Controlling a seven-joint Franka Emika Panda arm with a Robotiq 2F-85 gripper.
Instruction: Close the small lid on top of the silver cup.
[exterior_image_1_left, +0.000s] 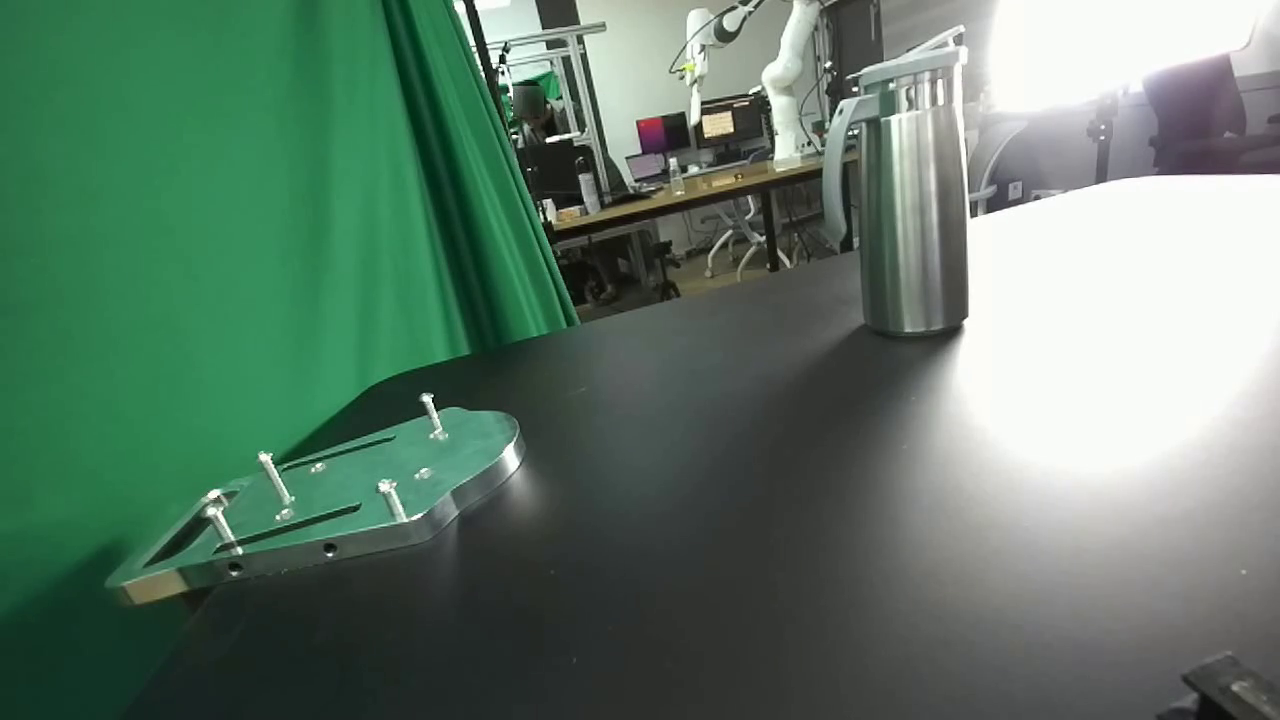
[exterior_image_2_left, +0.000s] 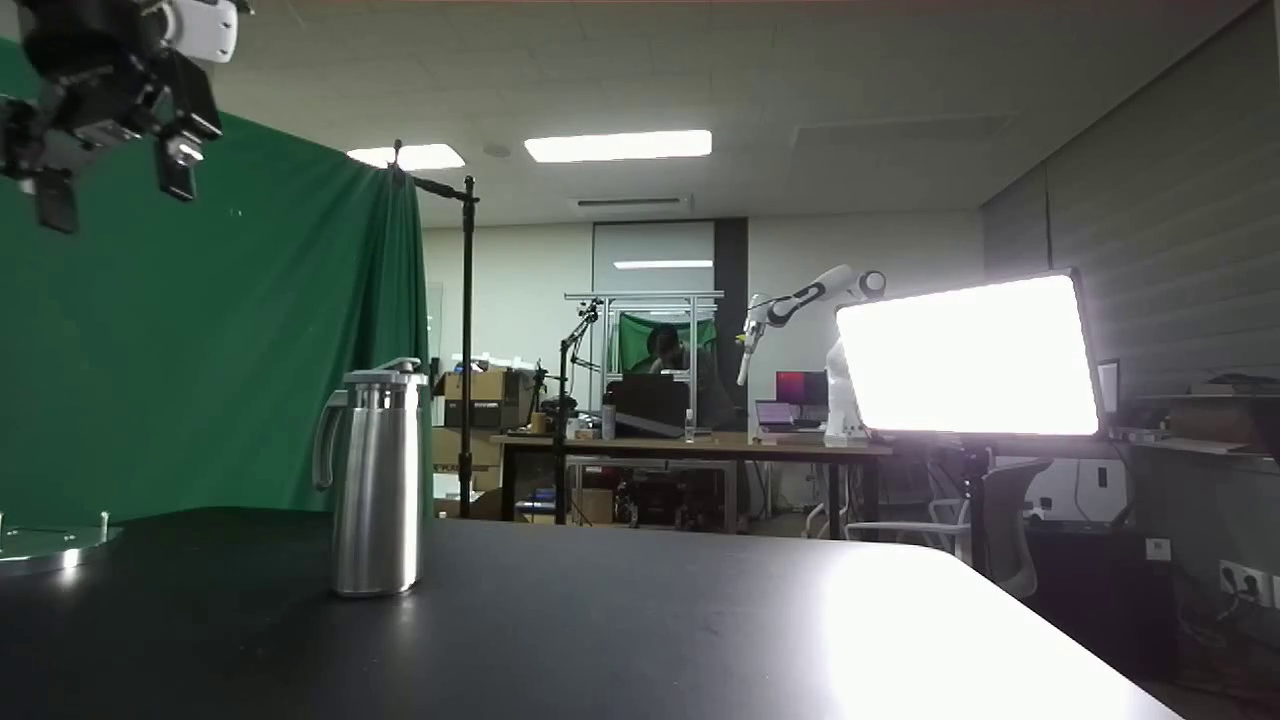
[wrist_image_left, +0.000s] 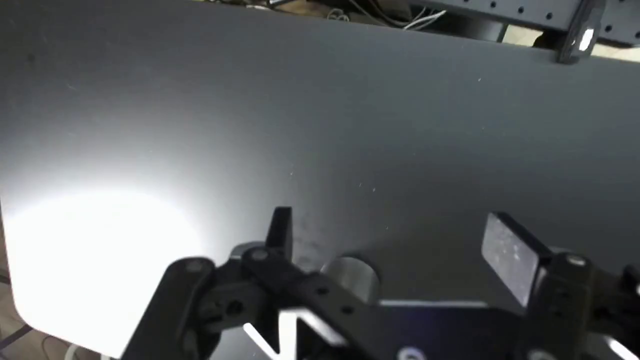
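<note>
The silver cup (exterior_image_1_left: 915, 215) is a tall steel tumbler with a grey cap and a side handle. It stands upright on the black table and also shows in an exterior view (exterior_image_2_left: 378, 500). The small lid (exterior_image_1_left: 938, 40) on top is tilted up at an angle; it shows raised in an exterior view too (exterior_image_2_left: 404, 364). My gripper (exterior_image_2_left: 115, 188) is open and empty, high above the table, up and to the left of the cup in that view. In the wrist view the gripper (wrist_image_left: 395, 242) is spread wide, and the cup's lower body (wrist_image_left: 352, 276) shows partly behind it; its top is hidden.
A metal plate with upright bolts (exterior_image_1_left: 450, 490) lies at the table's edge by the green curtain (exterior_image_1_left: 250, 200). The black table (exterior_image_1_left: 700, 500) has strong glare from a light panel (exterior_image_2_left: 965, 355). A dark clamp (wrist_image_left: 582, 37) sits on the table's edge.
</note>
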